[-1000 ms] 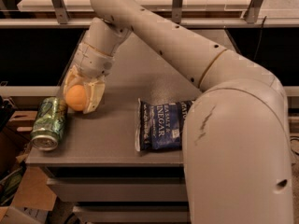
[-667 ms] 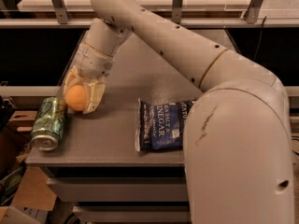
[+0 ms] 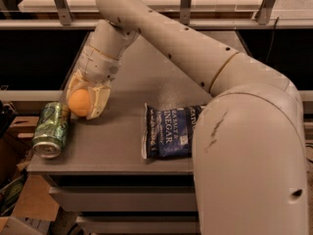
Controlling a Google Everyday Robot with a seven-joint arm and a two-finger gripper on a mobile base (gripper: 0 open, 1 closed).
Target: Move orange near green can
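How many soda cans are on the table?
1. The green can lies on its side at the front corner of the table, close beside the orange that the gripper is releasing. The big arm could be hiding more.

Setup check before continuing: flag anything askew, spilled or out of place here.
The green can lies on its side at the table's near corner, its top toward the edge; it might roll. No spill shows. The gripper, beside it, is releasing the orange. The chip bag lies flat.
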